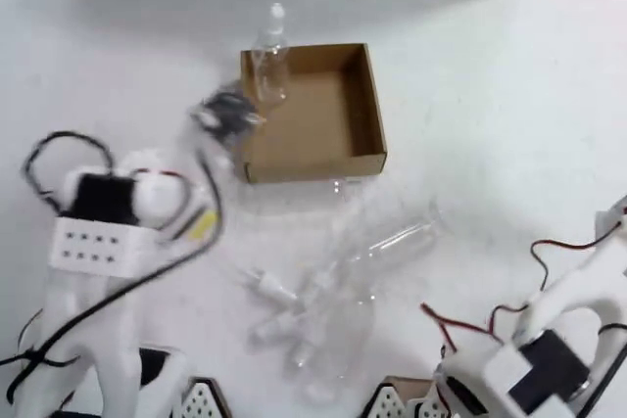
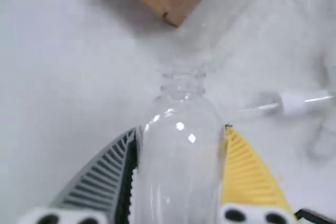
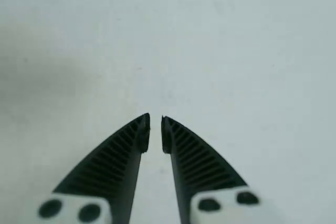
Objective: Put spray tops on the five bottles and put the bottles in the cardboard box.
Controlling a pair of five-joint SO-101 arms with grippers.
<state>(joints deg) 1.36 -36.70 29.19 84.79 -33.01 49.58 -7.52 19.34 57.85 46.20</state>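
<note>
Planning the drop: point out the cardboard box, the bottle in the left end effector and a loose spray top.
cardboard box [image 1: 318, 129]: high view, bare floor.
bottle [image 2: 178, 150]: left wrist view, clear body.
spray top [image 1: 266, 286]: high view, white head.

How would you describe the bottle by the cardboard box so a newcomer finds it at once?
Find the open cardboard box in the middle of the white table. At its far left corner is one clear bottle with a white top. It alone is up at that corner; other bottles lie heaped on the table toward its near edge.
</note>
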